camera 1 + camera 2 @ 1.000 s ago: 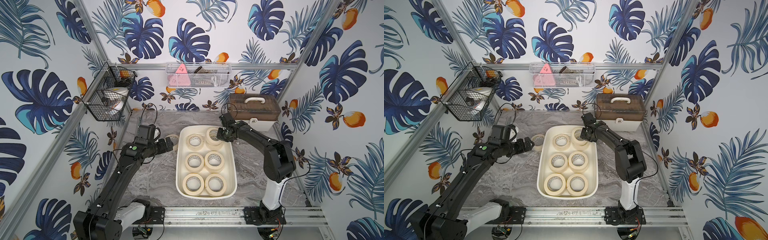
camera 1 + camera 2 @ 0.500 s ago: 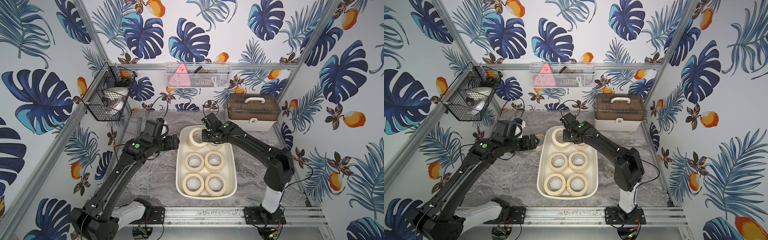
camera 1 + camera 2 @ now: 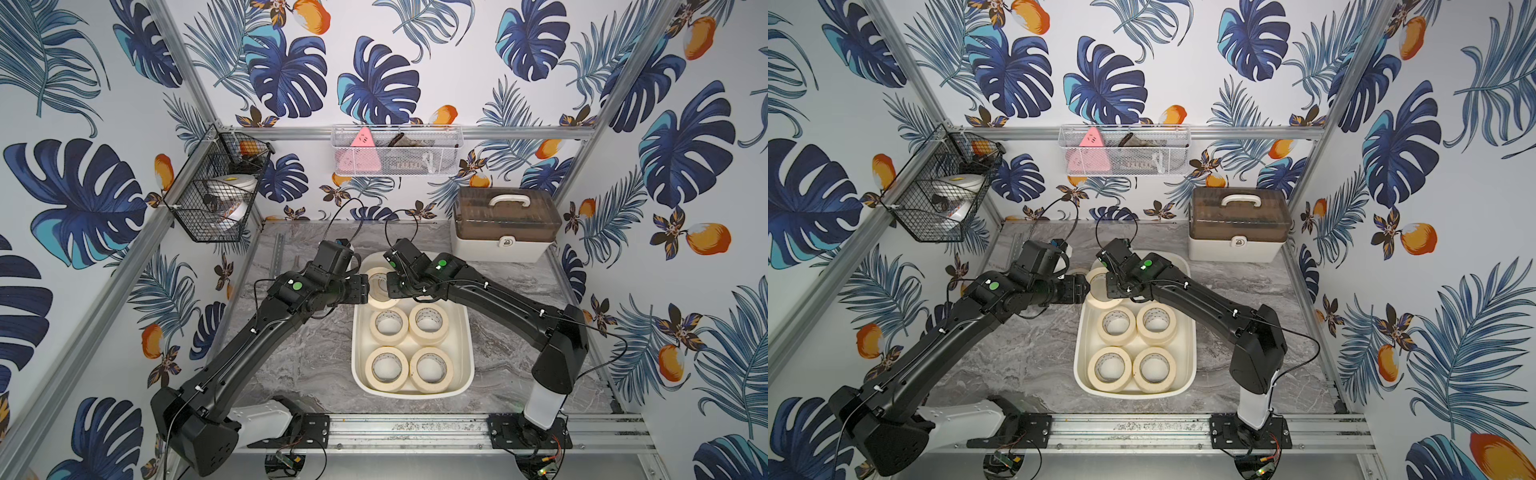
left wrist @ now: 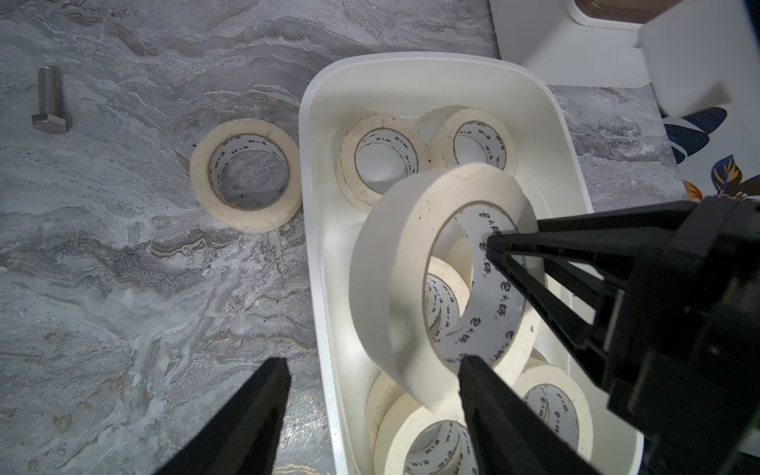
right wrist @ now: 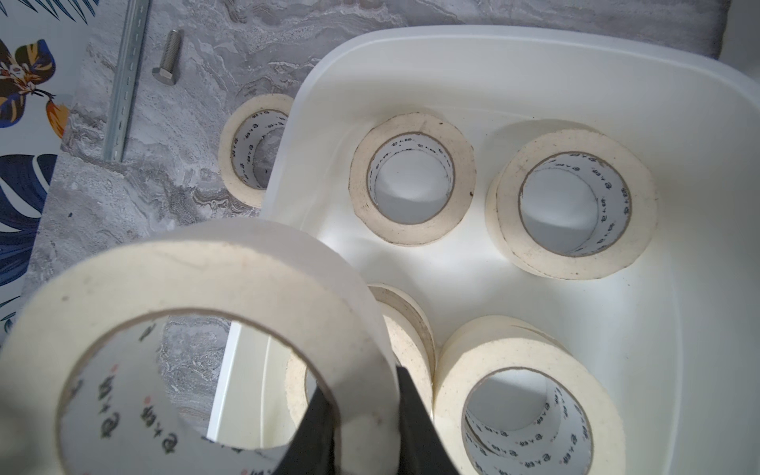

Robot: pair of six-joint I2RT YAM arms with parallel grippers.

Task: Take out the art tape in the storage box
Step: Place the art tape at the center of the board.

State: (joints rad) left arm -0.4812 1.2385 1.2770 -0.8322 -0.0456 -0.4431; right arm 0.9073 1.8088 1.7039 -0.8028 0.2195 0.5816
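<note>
Well, I have two sets of jaws, and each is doing its own thing; my right gripper [image 5: 362, 390] is pinched tight on one roll of art tape, the lifted roll [image 4: 411, 267], with one finger inside the ring and one outside on its wall. It hangs tilted in the air over the far end of the storage box [image 3: 464, 332], on the side nearest my left arm; as far as I can see, it touches nothing but me. My left gripper [image 4: 372, 362] has its jaws apart; it sits right by the lifted roll, and the low edge of the roll is between its two fingers. One finger looks very close to the roll, but I cannot tell if it touches; these jaws are not clamped on anything.

How much is done? One flat roll [image 4: 246, 218] lies on the table [image 3: 316, 365], just beside the outer wall of the box, so that one is out; the lifted roll is up but not set down, so I count it as half done.

A lot is left; both top views show four rolls [image 3: 374, 326] at the near end of the box, two by two. The right wrist view shows two far rolls [image 5: 358, 181] as well; some spots look like one roll on top of another, so I cannot count them all. I think I am near the start.
</note>
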